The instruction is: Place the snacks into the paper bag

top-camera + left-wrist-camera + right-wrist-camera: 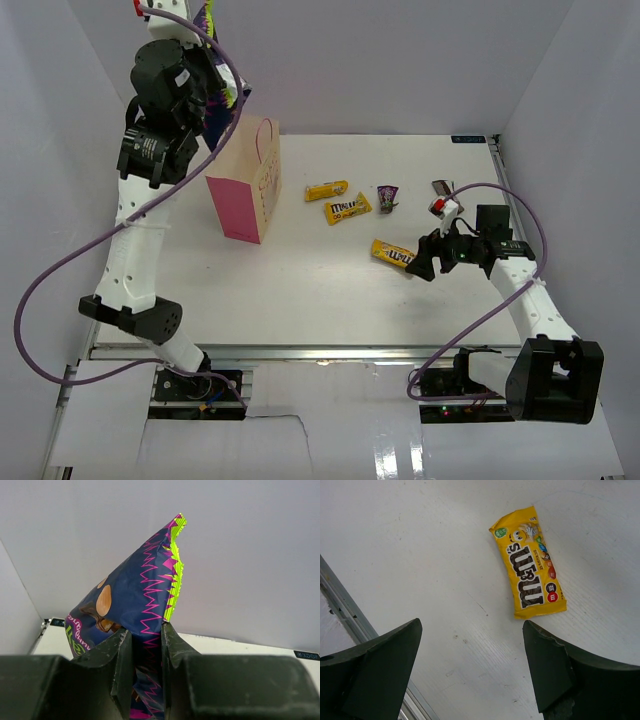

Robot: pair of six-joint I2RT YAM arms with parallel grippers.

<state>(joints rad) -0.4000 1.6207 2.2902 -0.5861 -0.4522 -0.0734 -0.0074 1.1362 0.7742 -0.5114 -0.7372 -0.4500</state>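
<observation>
— Paper bag (243, 200)?
— One, pink, upright at left of white surface (300, 295)
— Snacks?
— One purple chip bag (135, 590), pinched aloft by left gripper (146, 630). Flat on surface: three yellow candy packets (347, 208), one purple wrapper (387, 197), one dark bar (441, 186)
— Right gripper (471, 630)?
— Spread wide near one packet; plain white walls (400, 60) around
</observation>
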